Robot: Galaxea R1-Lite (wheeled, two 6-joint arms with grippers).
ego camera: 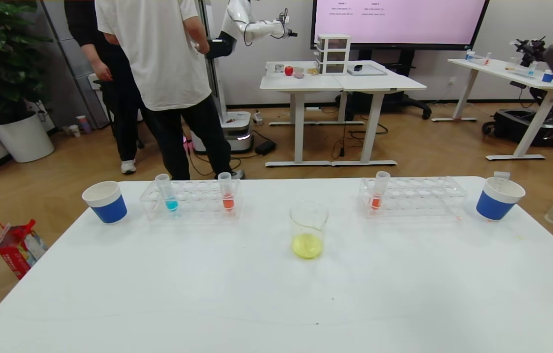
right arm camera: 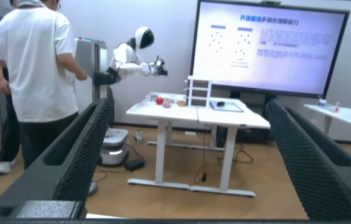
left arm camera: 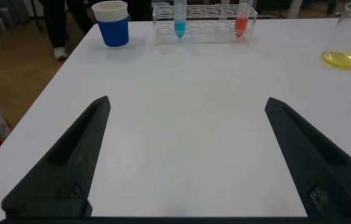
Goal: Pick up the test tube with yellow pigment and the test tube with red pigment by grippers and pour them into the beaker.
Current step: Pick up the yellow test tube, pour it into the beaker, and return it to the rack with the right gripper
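Beaker (ego camera: 309, 229) upright, shallow yellow liquid inside.

1. Left gripper (left arm camera: 185, 155): jaws spread wide, holding nothing, angled down low over the table.
2. Right gripper (right arm camera: 185, 155): jaws spread wide, holding nothing, raised and pointing level across the room.

Right gripper (right arm camera: 188, 155) — both black ribbed fingers (right arm camera: 88, 155) stand wide apart, nothing between them, aimed out at the room. Person in white T-shirt (right arm camera: 35, 62) stands with back turned. White humanoid robot (right arm camera: 135, 56) beside a white desk (right arm camera: 194, 115) — a red object (right arm camera: 160, 100) and small drawer unit (right arm camera: 199, 92) on top. Large lit screen (right arm camera: 269, 43) behind the desk.
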